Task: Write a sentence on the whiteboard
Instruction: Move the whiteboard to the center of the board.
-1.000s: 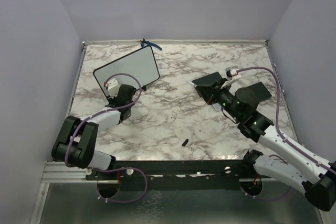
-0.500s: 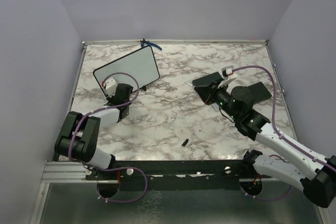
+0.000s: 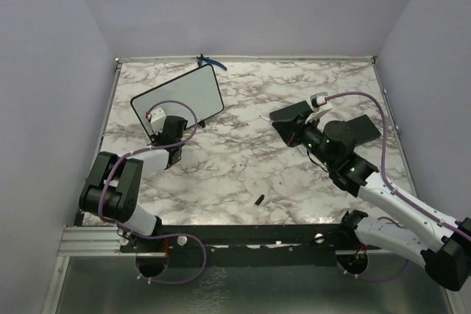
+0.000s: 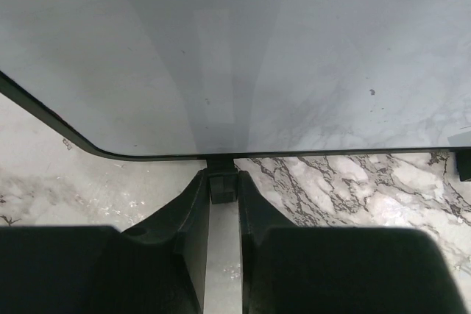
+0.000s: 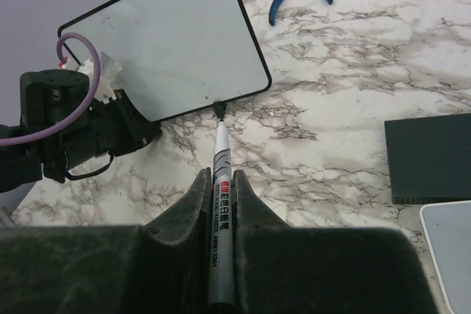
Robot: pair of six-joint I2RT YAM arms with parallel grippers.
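Marble table point(image 3: 243, 174): whiteboard point(image 3: 180, 97), pliers point(image 3: 210, 60), pad point(image 3: 362, 127)

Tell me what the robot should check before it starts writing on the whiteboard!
1. The marker is clamped in the right gripper: ok.
2. Cap off, tip bare: ok.
3. The whiteboard is blank, with room for writing: ok.
4. The left gripper straddles the board's foot; firm hold: cannot tell.
5. Tip close to the board: not ok, well apart in the top view.

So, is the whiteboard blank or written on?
Blank. The whiteboard shows a clean white face in the right wrist view, with no writing on it. The close left wrist view of its lower part shows none either.
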